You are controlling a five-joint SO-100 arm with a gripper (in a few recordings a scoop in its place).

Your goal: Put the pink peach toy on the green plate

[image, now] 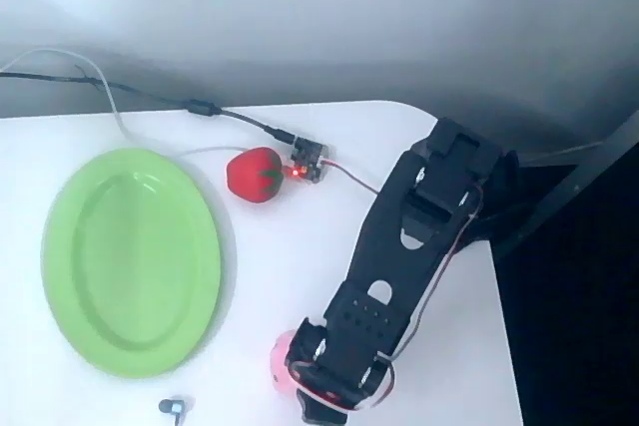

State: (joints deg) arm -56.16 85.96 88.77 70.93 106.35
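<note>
Peach (281,361) sits near the table's (300,276) front edge, right of the plate (130,258), mostly under the arm's gripper (321,386), jaw state can't tell; looks soft, light, squashy, so pinch its 2 round sides gently.

Pink peach toy (281,358) (half-hidden) beside green plate (131,260)
</note>
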